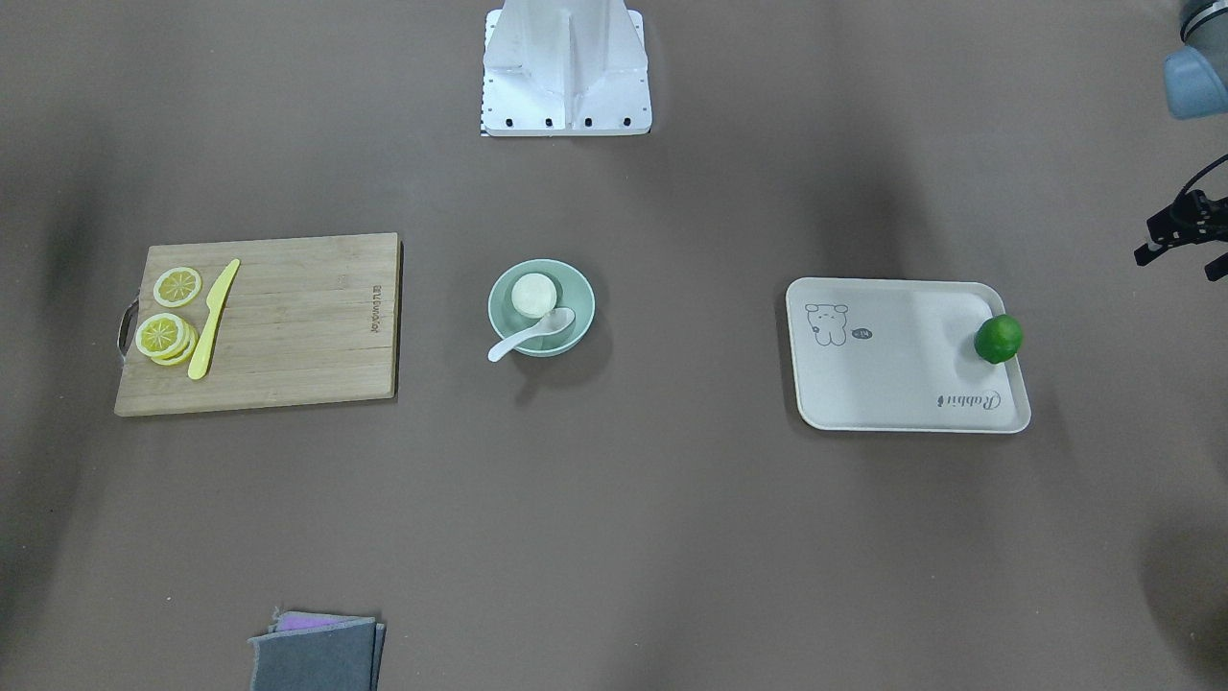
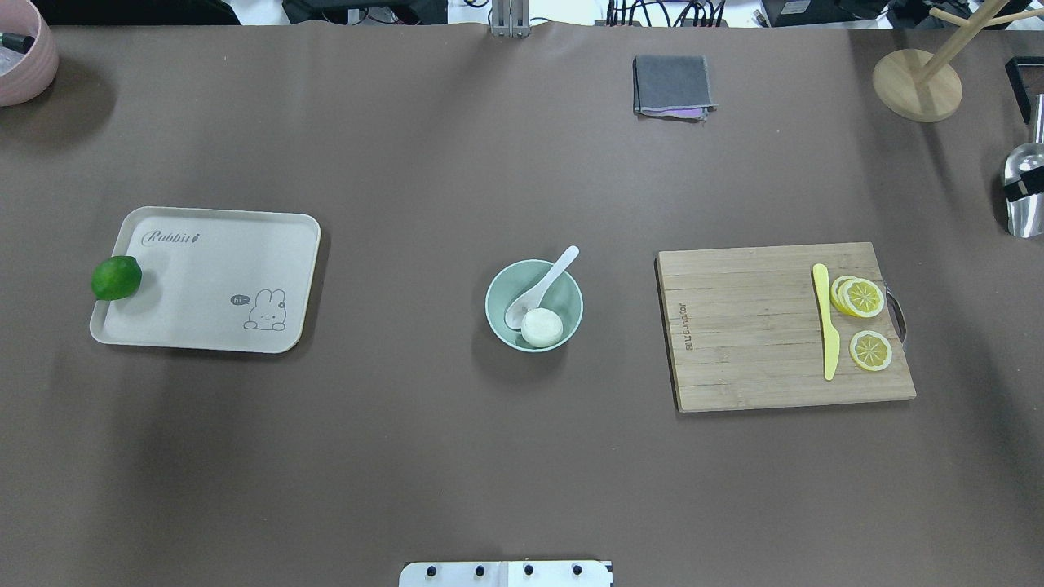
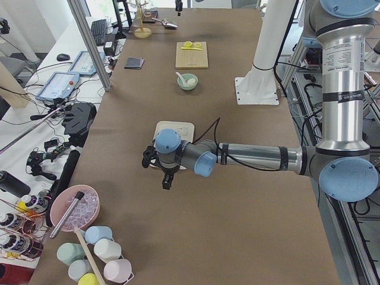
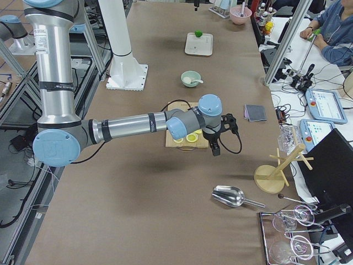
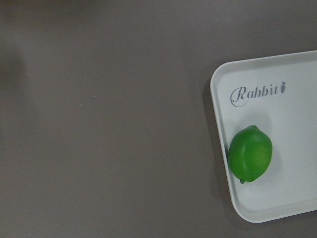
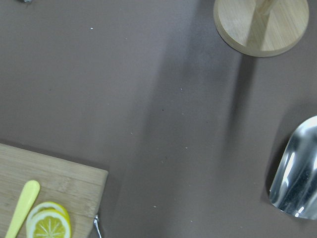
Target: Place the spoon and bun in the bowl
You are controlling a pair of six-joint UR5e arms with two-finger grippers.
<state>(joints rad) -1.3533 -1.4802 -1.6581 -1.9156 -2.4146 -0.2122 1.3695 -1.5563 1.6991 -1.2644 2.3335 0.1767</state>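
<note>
The pale mint-green bowl point(image 2: 493, 303) stands at the table's middle. The white bun point(image 2: 541, 328) lies inside it, pale flat side up. The white spoon point(image 2: 545, 283) rests in the bowl with its scoop beside the bun and its handle sticking out over the rim. The same shows in the front view: bowl point(image 1: 495, 305), bun point(image 1: 533, 295), spoon point(image 1: 523, 338). My left gripper point(image 3: 168, 179) hovers past the tray's lime end, far from the bowl. My right gripper point(image 4: 214, 147) hovers past the cutting board's outer end. Both are open.
A white rabbit tray point(image 2: 212, 269) with a green lime point(image 2: 116, 277) on its edge lies left. A cutting board point(image 2: 750, 334) with a yellow knife point(image 2: 828, 322) and lemon slices point(image 2: 863, 297) lies right. A folded cloth point(image 2: 673, 86), wooden stand point(image 2: 917, 81) and metal scoop point(image 2: 1024, 191) sit farther off.
</note>
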